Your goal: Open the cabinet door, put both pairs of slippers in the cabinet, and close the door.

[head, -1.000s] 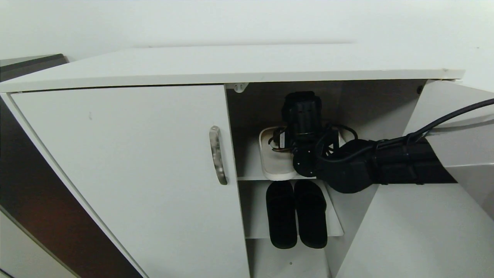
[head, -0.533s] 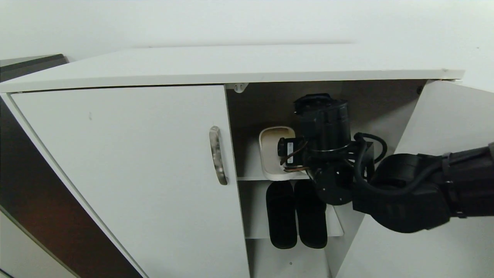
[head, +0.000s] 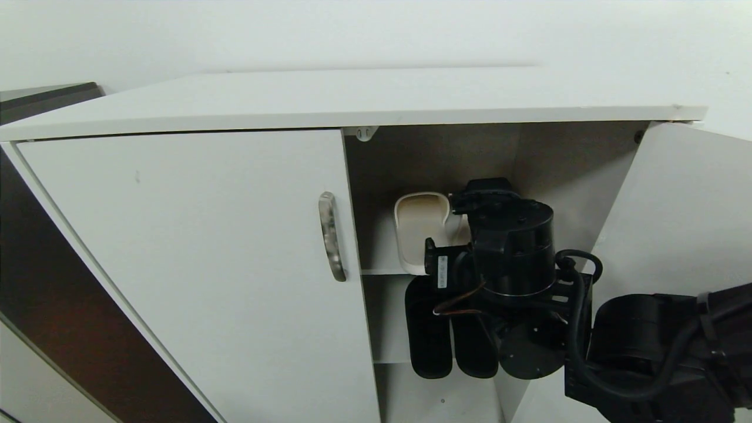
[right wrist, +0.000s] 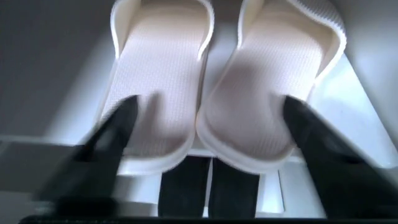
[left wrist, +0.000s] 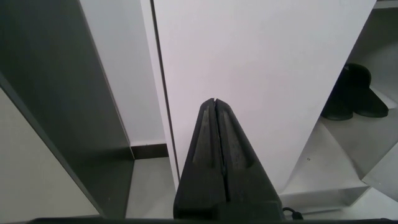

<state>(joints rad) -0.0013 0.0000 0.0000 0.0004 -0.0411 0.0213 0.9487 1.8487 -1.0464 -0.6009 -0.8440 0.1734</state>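
Cabinet [head: 352, 97]: wht slippers [right wrist: 161, 81] upper shelf [head: 379, 247], blk slippers [head: 429, 335] lower.

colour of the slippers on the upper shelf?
The upper-shelf slippers are cream with a finely textured insole; clearest in the right wrist view.

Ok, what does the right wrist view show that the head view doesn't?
Right wrist view only: both white slippers whole, side by side, and the right gripper open, its fingers spread wide in front of them.
Head view only: the cabinet top, the closed left door with its handle, and the open right door.
Both: white slippers on the upper shelf, black slippers on the shelf below.
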